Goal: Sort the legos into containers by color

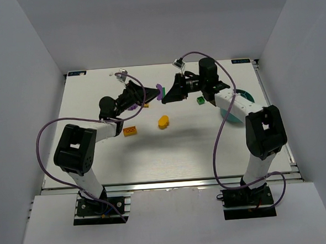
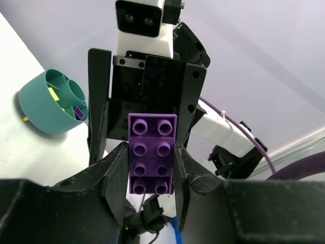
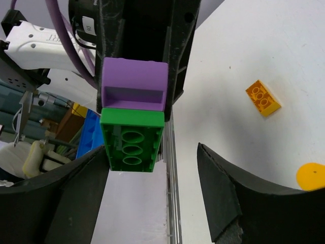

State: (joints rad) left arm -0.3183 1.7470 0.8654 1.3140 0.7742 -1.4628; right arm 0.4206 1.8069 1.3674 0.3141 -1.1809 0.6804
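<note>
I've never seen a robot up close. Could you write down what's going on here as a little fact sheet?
Left fingers: clamped on a purple brick, held up off the table
Right fingers: open, on either side of a green brick that sits against the purple one
Loose pieces: orange brick, orange oval piece, second green brick
Teal bowl: divided inside, with a yellow piece and a purple piece in it
</note>
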